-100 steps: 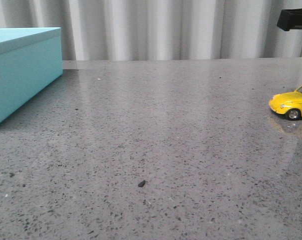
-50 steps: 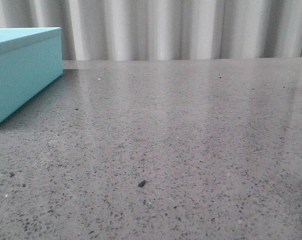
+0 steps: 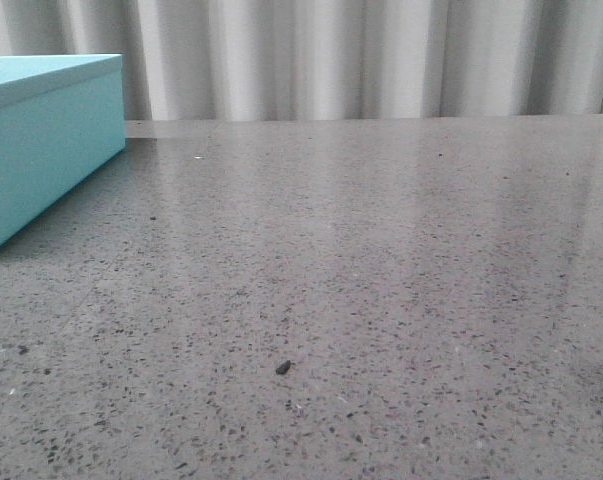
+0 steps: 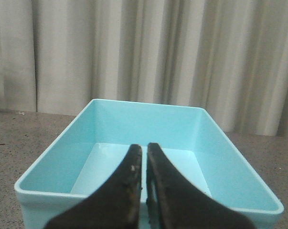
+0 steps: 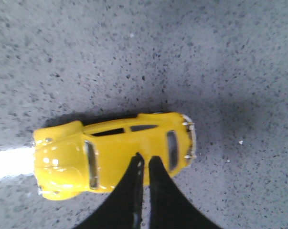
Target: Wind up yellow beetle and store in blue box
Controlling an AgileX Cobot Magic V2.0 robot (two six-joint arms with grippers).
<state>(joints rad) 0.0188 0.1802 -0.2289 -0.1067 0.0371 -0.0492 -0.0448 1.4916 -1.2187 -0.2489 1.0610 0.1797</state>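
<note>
The yellow beetle [image 5: 110, 152] shows only in the right wrist view, seen from above, standing on the grey speckled table. My right gripper [image 5: 145, 158] is shut, its tips together over the car's roof with nothing between them. Whether they touch the roof is unclear. The beetle and both grippers are out of the front view. The blue box [image 3: 41, 140] stands at the far left of the table. In the left wrist view the blue box [image 4: 148, 106] is open and empty inside, and my left gripper [image 4: 144, 147] hangs shut above its near rim.
The grey speckled table [image 3: 381, 250] stretches wide to the right of the box. A small dark speck [image 3: 283, 367] lies near its front. A pale pleated curtain [image 3: 331, 60] closes off the back edge.
The yellow beetle has slid rightward out of the front view. The dark gripper part at the upper right has left that view too. The box has not moved.
</note>
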